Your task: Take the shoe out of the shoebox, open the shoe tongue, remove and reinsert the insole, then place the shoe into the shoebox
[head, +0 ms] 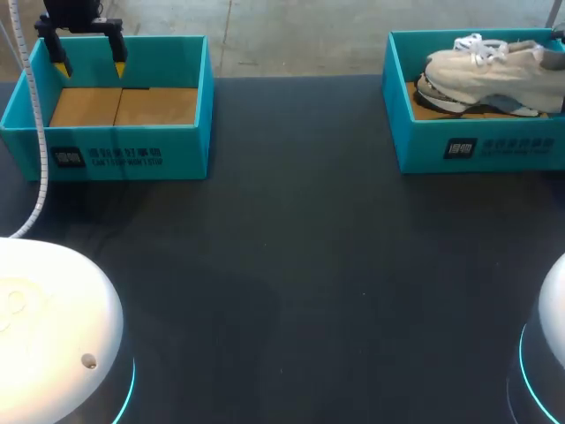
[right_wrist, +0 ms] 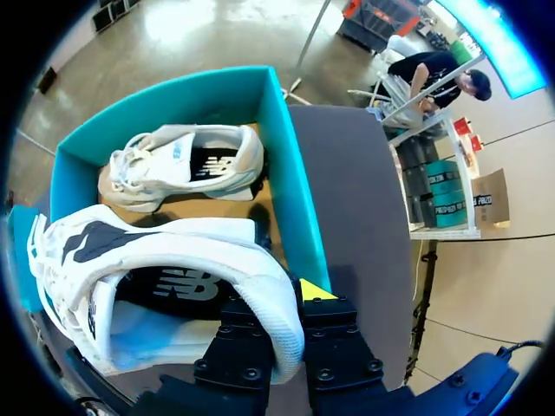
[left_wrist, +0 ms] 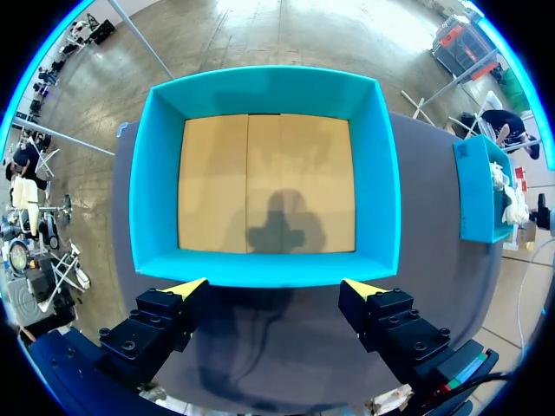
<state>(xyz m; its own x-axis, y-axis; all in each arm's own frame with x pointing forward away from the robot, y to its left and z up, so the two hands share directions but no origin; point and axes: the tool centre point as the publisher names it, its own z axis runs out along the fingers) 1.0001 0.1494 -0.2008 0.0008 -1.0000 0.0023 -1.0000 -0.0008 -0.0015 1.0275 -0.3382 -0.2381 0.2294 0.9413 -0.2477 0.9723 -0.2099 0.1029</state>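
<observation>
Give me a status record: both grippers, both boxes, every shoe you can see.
left gripper: open, empty, above the left shoebox
left shoebox: no shoe, bare cardboard floor
right gripper: shut on the held shoe at its heel collar
held shoe: white, opening facing the wrist camera
second shoe: white, lying in the right shoebox

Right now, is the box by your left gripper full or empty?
Empty. Inside the left teal shoebox, only its bare brown cardboard bottom shows.
</observation>
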